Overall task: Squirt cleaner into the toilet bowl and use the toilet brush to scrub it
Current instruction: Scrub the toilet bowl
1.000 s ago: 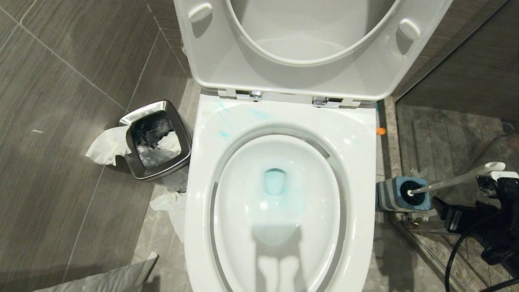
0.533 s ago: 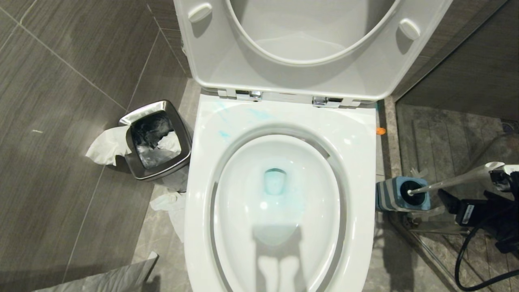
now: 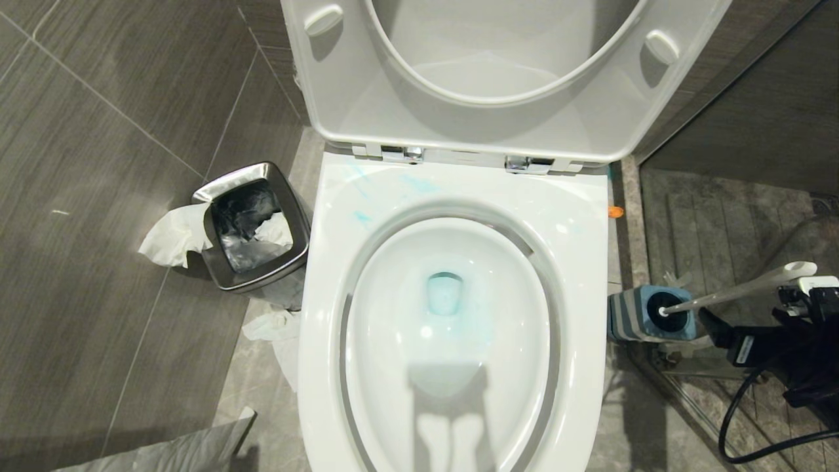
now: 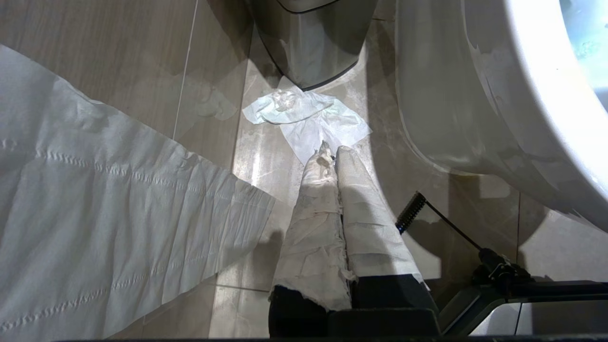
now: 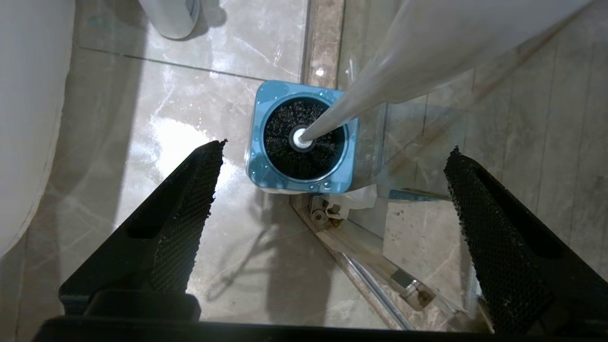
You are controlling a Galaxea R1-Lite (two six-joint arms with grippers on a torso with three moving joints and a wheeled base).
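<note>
Toilet bowl (image 3: pixel 452 275) open, my cleaner (image 3: pixel 446 295) tinting water blue. Toilet brush (image 3: pixel 734 292) leaning in striped base beside bowl.

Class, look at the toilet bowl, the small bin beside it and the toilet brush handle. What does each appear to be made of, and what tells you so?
Toilet bowl: probably glazed ceramic; glossy white with sharp highlights.
Bin: likely brushed steel; grey metallic sheen and reflections on its rim.
Toilet brush handle: seemingly plastic; smooth, matte white, slim moulded shape.
</note>
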